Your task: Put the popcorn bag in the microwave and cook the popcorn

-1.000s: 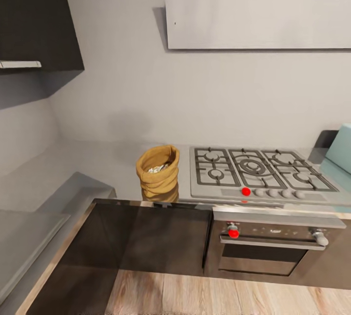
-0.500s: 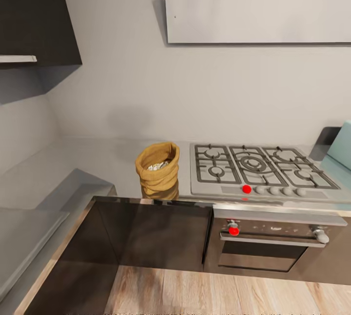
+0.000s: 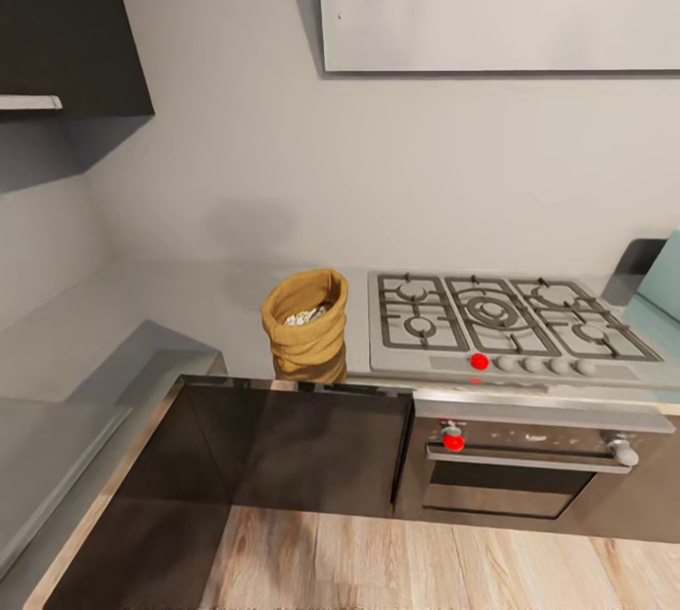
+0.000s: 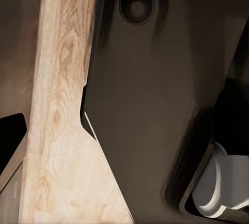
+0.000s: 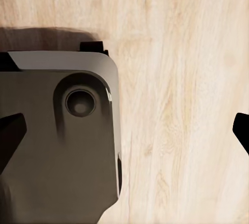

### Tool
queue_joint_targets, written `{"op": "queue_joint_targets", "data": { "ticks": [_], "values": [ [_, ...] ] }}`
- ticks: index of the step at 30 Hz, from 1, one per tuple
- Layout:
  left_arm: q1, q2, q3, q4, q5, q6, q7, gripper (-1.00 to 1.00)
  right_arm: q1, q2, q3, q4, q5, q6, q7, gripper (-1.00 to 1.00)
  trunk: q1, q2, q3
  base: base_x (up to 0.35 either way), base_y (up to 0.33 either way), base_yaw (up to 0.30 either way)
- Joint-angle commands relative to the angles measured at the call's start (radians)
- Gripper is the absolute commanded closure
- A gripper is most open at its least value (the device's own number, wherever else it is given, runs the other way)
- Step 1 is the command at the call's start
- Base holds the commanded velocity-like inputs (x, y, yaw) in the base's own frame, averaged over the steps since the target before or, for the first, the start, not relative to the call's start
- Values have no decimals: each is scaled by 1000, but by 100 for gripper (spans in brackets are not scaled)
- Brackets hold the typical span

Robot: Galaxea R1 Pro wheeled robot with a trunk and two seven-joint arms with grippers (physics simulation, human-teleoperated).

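The popcorn bag (image 3: 305,325) stands upright on the grey tabletop (image 3: 170,327), close to its front edge and just beside the left end of the gas hob (image 3: 505,327). Its rolled rim is open, and a small heap of whitish popcorn (image 3: 304,315) shows inside. A faint reflection of the sack lies on the shiny surface below it.

At the far right edge of the head view, a sliver of the pale mint-blue microwave (image 3: 667,275) sits on the same tabletop, beyond the hob and well apart from the bag. A flat grey hood (image 3: 501,1) hangs on the wall above the hob, and a dark wall cabinet (image 3: 66,20) fills the upper left corner. Under the hob is an oven (image 3: 529,473) with one red knob and one grey knob. Dark glossy cabinets (image 3: 302,449) run under the tabletop, and a wood floor (image 3: 406,567) lies in front of them.

The left wrist view looks down on a dark robot base (image 4: 155,94) over the wood floor (image 4: 57,130). The right wrist view shows another dark part of the base (image 5: 57,141) on the same floor (image 5: 181,104). Dark finger tips sit at the side edges of both wrist views, so each pair of jaws is spread wide with nothing between them.
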Motion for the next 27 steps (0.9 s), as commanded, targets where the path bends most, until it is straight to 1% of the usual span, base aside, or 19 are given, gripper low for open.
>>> {"op": "queue_joint_targets", "data": {
  "ticks": [1, 14, 27],
  "values": [
    [0, 0, 1, 0, 7, -2, 1, -100, -1, -1, -8, 3, 10, -5, -4, -100, 0, -1, -3, 0, 0, 0],
    [0, 0, 1, 0, 7, -2, 1, -100, -1, 1, -8, 3, 10, -5, -3, -100, 0, -1, -23, 0, 0, 0],
    [0, 0, 2, 0, 7, -2, 2, -100, -1, 3, -8, 3, 9, -4, -4, -100, 0, -1, -24, -5, 0, 0]
  ]
}}
